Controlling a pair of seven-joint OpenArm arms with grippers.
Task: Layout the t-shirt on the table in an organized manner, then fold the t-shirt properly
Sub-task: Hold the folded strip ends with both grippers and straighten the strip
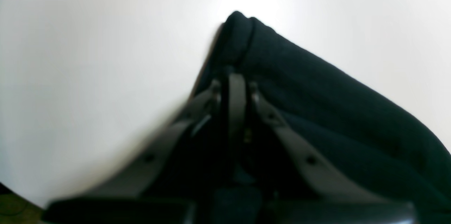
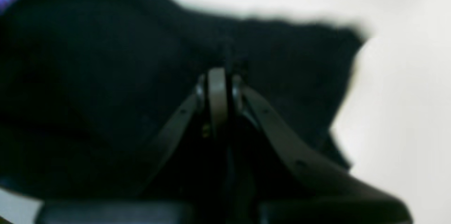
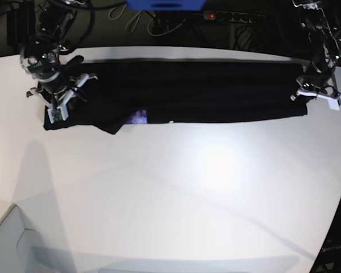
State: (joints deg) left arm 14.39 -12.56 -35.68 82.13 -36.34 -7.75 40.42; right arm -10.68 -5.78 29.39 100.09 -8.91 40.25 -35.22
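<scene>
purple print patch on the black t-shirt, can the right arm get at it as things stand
Probably not right now. The right gripper is shut on the black cotton t-shirt at its end, while the small purple print patch lies apart along the near edge; it would likely have to release first.

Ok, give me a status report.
Both grippers, left and right, shut on the t-shirt. Shirt stretched in a band across the table. Nothing in the way.

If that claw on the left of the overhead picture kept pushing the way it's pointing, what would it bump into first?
That is the right gripper. Its jaws are already shut on the t-shirt, so black cloth comes first. Beyond the shirt's edge lies only the white table, though depth there is hard to judge.
</scene>
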